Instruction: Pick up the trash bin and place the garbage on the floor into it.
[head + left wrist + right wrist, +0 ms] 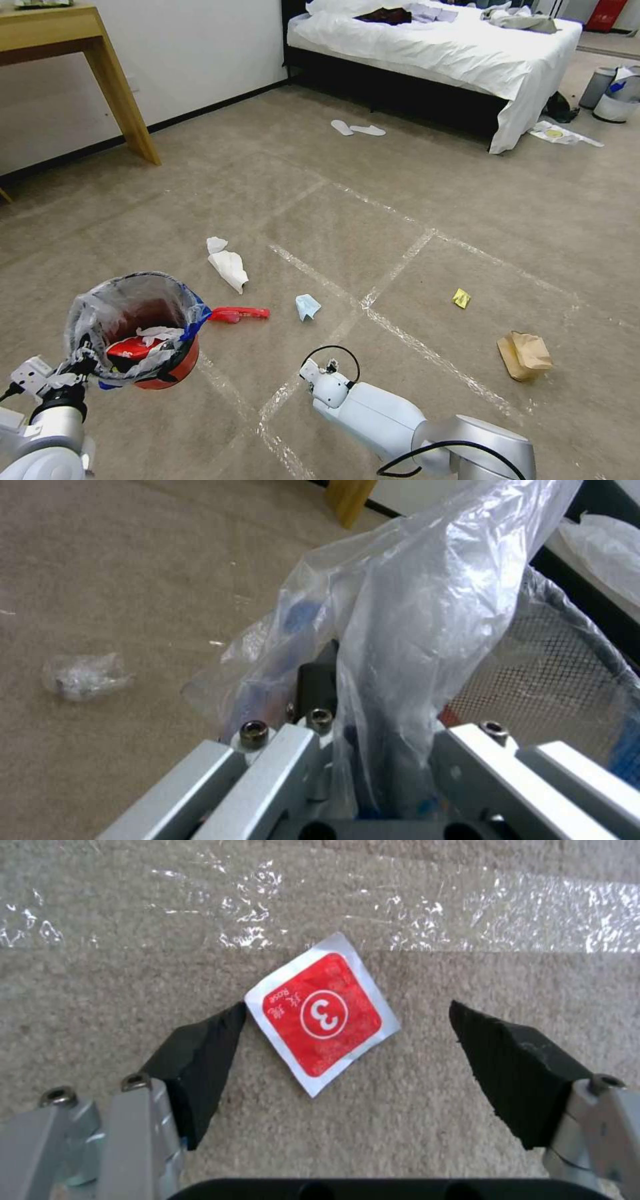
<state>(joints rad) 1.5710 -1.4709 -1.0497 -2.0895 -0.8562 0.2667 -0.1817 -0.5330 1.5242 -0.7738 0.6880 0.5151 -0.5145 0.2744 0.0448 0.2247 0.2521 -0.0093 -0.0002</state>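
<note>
White wall (200, 53), wooden table (60, 33), white-sheeted bed (440, 53), taped beige carpet (400, 200), two distant bins (610, 93)

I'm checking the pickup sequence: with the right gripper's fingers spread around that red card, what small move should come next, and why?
Probably close the right gripper on the red card. Its fingers are open on either side, one pad at the card's edge, and the card lies flat on the carpet. The left gripper holds the trash bin.
</note>
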